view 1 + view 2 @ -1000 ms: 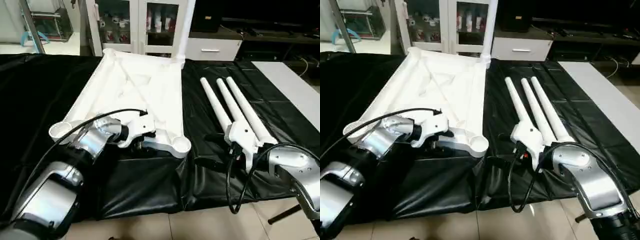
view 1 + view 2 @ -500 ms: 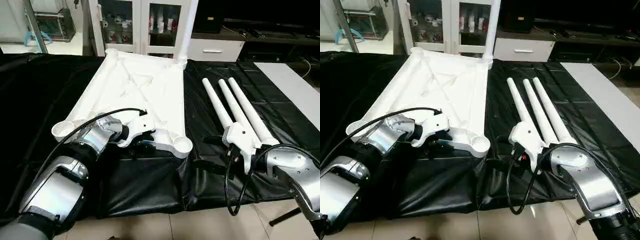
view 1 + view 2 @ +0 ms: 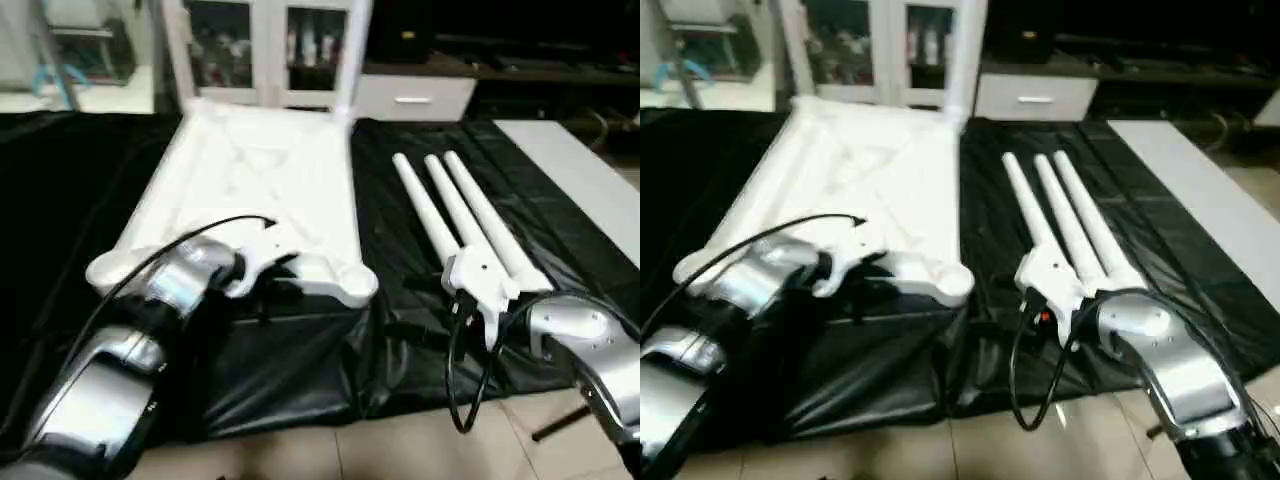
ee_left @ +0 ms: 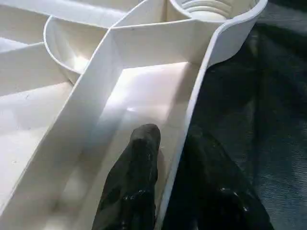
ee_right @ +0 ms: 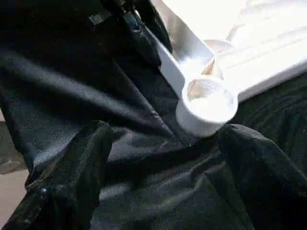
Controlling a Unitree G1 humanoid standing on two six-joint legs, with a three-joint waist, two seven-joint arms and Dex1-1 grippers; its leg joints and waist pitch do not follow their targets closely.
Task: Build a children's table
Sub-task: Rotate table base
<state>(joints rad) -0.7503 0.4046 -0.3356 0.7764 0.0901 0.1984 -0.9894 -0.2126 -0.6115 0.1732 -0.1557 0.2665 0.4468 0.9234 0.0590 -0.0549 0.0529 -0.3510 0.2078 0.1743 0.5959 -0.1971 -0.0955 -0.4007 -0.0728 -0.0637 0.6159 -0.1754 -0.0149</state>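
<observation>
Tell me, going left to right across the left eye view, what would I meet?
Left gripper at the tabletop's near edge → upside-down white tabletop → three loose white legs → right gripper over the black sheet.

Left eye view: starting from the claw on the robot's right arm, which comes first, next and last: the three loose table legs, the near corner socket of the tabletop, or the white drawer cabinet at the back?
1. Three loose legs: just beyond the right claw, on the black sheet.
2. Near corner socket: off to its left, on the tabletop's front edge.
3. White drawer cabinet: farthest, against the back of the room.

One table top (image 3: 262, 178), three loose legs (image 3: 455, 208)
</observation>
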